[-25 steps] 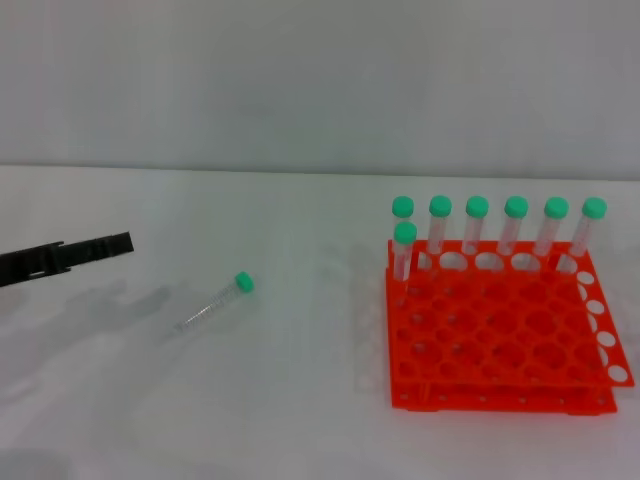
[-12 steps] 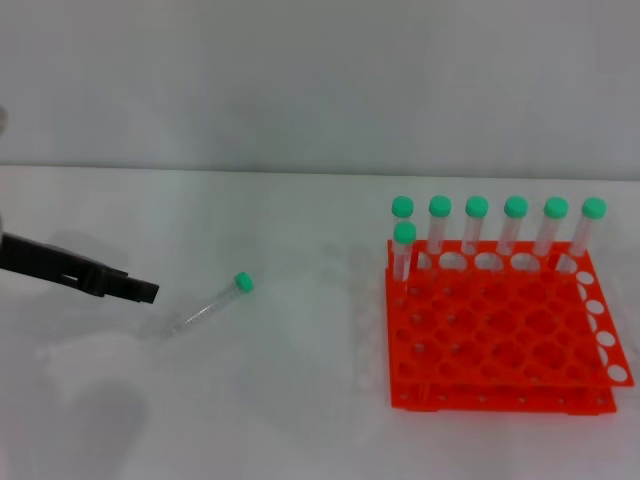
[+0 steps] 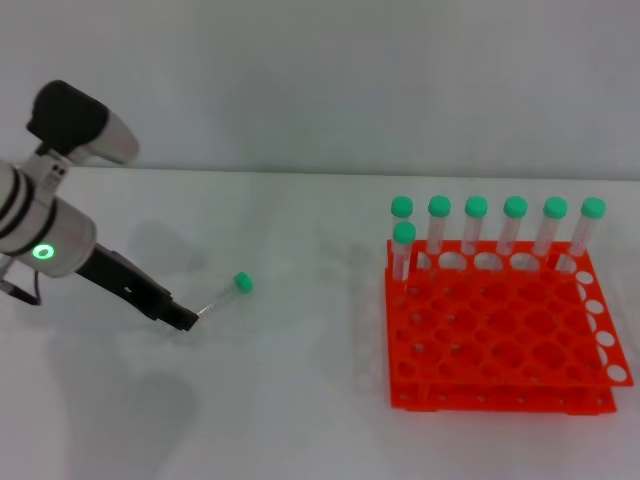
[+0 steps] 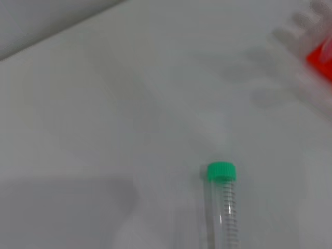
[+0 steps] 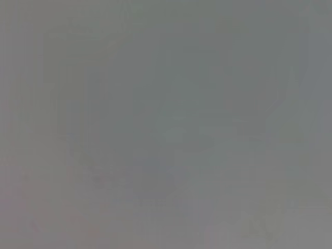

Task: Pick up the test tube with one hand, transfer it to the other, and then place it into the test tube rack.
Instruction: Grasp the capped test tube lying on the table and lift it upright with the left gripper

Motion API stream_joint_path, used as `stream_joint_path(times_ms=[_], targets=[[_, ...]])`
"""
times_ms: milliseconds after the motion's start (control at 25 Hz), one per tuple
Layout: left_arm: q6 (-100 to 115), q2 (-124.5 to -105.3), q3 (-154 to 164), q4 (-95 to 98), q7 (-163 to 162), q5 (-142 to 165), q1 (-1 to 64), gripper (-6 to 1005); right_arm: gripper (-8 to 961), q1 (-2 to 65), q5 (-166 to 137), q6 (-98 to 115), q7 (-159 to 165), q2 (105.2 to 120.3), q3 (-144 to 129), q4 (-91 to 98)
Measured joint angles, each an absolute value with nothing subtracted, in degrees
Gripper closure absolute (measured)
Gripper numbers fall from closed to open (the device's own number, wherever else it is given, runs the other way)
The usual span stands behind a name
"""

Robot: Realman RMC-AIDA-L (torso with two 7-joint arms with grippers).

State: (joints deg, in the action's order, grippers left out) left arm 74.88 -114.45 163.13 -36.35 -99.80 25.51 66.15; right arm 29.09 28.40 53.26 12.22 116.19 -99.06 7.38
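Left black claw (image 3: 185, 320) on its silver-white, green-lit wrist reaches the tapered tip of the slim clear green-capped test tube (image 3: 226, 294) lying centre-left on the white desk (image 3: 300, 400); whether its fingers are apart cannot be told; the bright orange-red plastic test tube rack (image 3: 500, 340) stands right.

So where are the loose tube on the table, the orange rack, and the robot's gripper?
test tube (image 3: 225, 295), head view, clear body.
test tube rack (image 3: 500, 330), head view, top grid.
left gripper (image 3: 183, 319), head view, black tip.
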Motion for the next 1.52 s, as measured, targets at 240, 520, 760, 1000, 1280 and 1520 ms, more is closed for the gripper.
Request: stream_joint_path(times_ms=[240,520,760,1000,1280,1520], targets=[[70.1,-115.76,163.1,-33.8,-99.6,26.3,66.6,411,182,29.1,28.5,53.3,12.2,116.19,-99.1,7.3],[68.5,-115.75,163.1,-32.0,-99.6,26.0,66.4,436,182,29.3,28.6,53.3,12.0,116.19,-99.1,7.3],[66.5,-115.89,163.1,-30.9,-99.5,26.4,66.1,458,183,29.6,28.6,53.3,11.7,116.19,-99.1,7.3],[64.4,-116.07,163.1,-30.8,-99.5,26.5,66.0,480,183,29.9,28.7,53.3,11.7,116.19,-98.8,7.4],[62.6,-116.40,163.1,-28.8,-99.5,27.4,65.7,616,183,30.4,28.7,53.3,11.7,116.12,-98.6,7.3],[62.5,-116.44,163.1,-28.7,-99.4,27.5,65.8,748,184,30.6,28.7,53.3,11.7,116.19,-98.6,7.4]])
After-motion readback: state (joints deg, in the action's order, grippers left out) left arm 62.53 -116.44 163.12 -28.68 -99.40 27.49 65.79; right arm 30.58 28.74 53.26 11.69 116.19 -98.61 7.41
